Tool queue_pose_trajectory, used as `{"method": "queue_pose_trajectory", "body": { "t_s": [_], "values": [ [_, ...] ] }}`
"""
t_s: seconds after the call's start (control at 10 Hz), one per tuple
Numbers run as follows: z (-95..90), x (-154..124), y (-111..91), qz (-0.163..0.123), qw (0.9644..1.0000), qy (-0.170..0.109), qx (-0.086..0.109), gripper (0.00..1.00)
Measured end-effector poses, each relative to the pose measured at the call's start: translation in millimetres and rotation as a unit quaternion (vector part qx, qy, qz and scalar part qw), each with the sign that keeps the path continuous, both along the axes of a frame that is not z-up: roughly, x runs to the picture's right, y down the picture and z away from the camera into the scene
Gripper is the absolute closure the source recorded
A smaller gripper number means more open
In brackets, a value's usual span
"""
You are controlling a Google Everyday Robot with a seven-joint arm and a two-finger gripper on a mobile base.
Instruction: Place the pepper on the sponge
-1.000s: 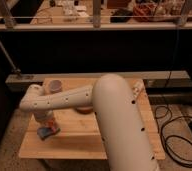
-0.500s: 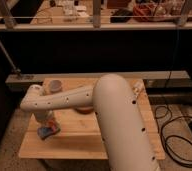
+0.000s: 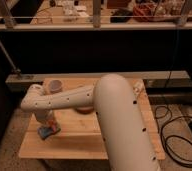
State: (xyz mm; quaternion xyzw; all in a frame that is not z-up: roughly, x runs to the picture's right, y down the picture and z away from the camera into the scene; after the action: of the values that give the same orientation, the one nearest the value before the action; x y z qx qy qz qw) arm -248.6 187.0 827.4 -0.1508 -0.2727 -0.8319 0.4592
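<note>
The blue sponge point(image 3: 46, 132) lies flat near the front left corner of the wooden table point(image 3: 79, 142). My gripper point(image 3: 45, 123) points straight down at the end of the white arm, right over the sponge. The orange-red pepper point(image 3: 50, 122) shows at the gripper's tip, just above or touching the sponge's top, and the gripper is shut on it. The wrist hides most of the pepper and the sponge's back edge.
A pale pinkish cup point(image 3: 54, 86) stands at the table's back left. A round brownish dish point(image 3: 84, 108) sits mid-table, half under my forearm. A metal rail point(image 3: 89, 79) runs behind the table. Cables point(image 3: 181, 132) lie on the floor to the right.
</note>
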Motion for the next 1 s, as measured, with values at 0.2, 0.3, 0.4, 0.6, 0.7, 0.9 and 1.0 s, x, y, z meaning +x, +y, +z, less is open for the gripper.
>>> {"method": "queue_pose_trajectory", "body": {
  "t_s": [0.2,0.3,0.4,0.6,0.7,0.9,1.0],
  "values": [
    [0.3,-0.1,-0.2,-0.001,1.0000,-0.002,0.001,0.90],
    [0.7,-0.2,-0.3,-0.002,1.0000,-0.004,0.001,0.90],
    [1.1,-0.4,-0.3,-0.003,1.0000,-0.005,0.001,0.90],
    [1.6,-0.6,0.1,-0.005,1.0000,-0.007,0.002,0.90],
    [1.8,-0.6,0.2,-0.005,1.0000,-0.008,0.002,0.90],
    [2.1,-0.4,-0.3,-0.007,0.9999,-0.010,0.002,0.90],
    [2.0,0.0,-1.0,-0.007,0.9999,-0.011,0.002,0.90]
  ]
}}
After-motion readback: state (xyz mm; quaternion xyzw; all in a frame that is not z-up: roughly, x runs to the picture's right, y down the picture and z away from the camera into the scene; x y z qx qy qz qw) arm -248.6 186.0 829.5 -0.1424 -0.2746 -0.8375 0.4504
